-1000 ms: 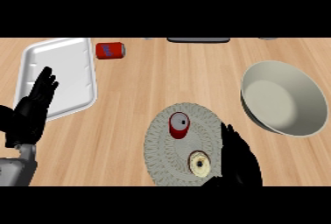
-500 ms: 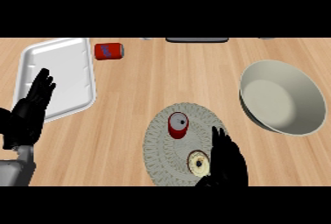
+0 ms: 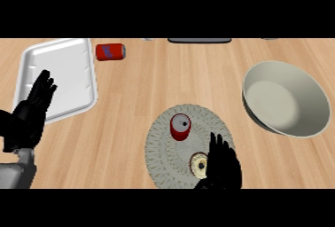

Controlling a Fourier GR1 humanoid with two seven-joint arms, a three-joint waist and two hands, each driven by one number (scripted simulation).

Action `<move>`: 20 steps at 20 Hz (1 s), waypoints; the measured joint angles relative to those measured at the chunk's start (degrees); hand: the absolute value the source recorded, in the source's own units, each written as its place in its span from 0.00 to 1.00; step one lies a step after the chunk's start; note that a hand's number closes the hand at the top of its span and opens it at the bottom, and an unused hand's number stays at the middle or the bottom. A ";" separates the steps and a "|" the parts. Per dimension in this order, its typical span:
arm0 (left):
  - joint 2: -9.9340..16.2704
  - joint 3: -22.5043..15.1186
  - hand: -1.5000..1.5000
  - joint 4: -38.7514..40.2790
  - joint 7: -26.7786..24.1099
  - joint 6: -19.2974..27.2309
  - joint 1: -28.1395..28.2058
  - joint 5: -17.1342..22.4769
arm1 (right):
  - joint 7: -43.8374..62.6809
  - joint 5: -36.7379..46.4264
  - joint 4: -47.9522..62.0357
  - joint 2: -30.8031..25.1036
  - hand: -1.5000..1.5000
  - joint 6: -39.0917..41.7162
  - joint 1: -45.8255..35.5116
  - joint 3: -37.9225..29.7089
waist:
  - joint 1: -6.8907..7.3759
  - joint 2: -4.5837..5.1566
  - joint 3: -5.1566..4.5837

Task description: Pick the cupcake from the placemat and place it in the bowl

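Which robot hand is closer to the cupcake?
The right hand. It is right beside the cupcake on the placemat. The left hand rests far off at the left edge, by the white tray.

Lighting's bright and super even across the whole wooden counter (image 3: 163,80), pretty flat with no obvious direction. The only real shading is the darker inner wall of the bowl (image 3: 285,98) near the counter's right edge, while the white tray (image 3: 62,73) at the left edge looks almost washed out. Both black hands are basically silhouettes with no surface detail.
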 measured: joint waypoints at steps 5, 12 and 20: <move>-0.36 0.62 0.50 0.01 0.72 -0.97 -0.54 -0.10 | -0.51 -1.03 3.69 0.08 0.00 -1.49 -2.15 -1.56 | -0.01 0.03 0.01; -1.99 1.11 0.50 -1.51 1.29 -1.28 0.59 -2.17 | -4.16 -4.21 7.58 0.13 1.00 -2.91 -3.37 -3.63 | -0.07 -0.20 -0.15; -4.10 2.05 0.50 -1.45 1.18 -2.19 0.76 -4.07 | -5.60 -3.95 12.46 -0.47 1.00 -7.35 -6.47 -3.18 | -0.31 -0.55 -0.54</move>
